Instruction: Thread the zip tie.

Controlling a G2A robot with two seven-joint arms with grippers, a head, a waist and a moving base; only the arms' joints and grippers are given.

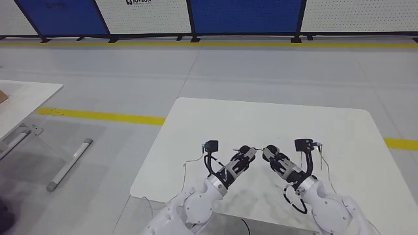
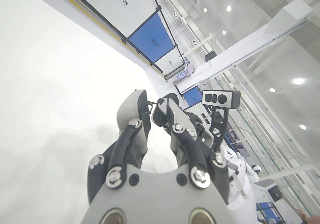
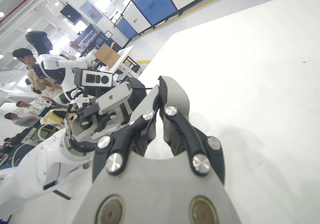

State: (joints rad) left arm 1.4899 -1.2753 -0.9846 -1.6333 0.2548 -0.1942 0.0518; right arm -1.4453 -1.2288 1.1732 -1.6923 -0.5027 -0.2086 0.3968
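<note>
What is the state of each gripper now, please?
Left gripper: part open; the zip tie is at its tip.
Right gripper: closed on the zip tie.

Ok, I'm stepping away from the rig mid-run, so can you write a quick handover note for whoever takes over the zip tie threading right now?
Left gripper: part open, with the zip tie at its tip, over the white table.
Right gripper: shut on the zip tie, nearly tip to tip with the left gripper.
Done: the zip tie is pinched by the right gripper only, with a short black stretch spanning the gap between the grippers.
Left: these views do not show whether the tail has entered the head. Check that first, then finish the threading.
</note>
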